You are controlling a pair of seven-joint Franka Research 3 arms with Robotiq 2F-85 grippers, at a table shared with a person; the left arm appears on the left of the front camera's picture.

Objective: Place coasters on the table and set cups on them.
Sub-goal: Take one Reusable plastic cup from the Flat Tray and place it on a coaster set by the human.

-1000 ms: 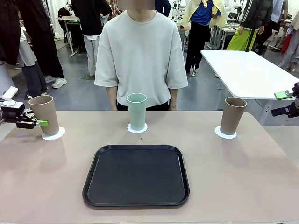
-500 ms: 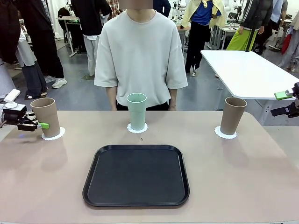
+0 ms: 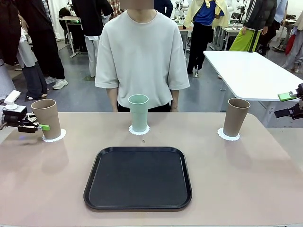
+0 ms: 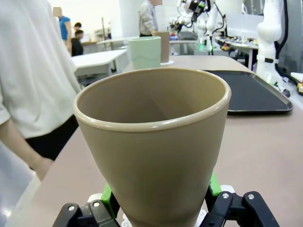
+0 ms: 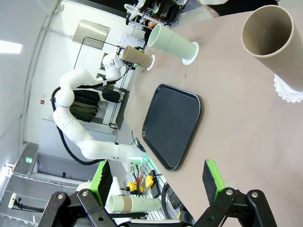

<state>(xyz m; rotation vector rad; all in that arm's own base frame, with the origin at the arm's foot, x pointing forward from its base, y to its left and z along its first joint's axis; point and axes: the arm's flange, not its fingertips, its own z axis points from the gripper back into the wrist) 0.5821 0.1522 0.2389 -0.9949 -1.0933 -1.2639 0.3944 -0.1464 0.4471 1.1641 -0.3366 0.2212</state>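
A tan cup (image 3: 46,118) stands on a lacy white coaster (image 3: 55,136) at the table's (image 3: 246,175) far left. My left gripper (image 3: 37,126) is shut on this cup low on its side, and the left wrist view shows the green pads (image 4: 108,201) pressed against both sides of the cup (image 4: 156,142). The mint green cup (image 3: 138,112) stands on its coaster (image 3: 139,130) in front of the person. Another tan cup (image 3: 236,117) stands on a coaster (image 3: 228,135) at the right. My right gripper (image 3: 291,104) hangs open off the table's right edge, apart from that cup (image 5: 272,40).
A black rounded tray (image 3: 138,178) lies bare in the middle near me. The person (image 3: 142,56) stands at the far side, arms down. A white-topped table (image 3: 251,73) is at the back right.
The left cup has sunk very slightly onto its coaster with my left gripper still around it. The right arm has not moved.
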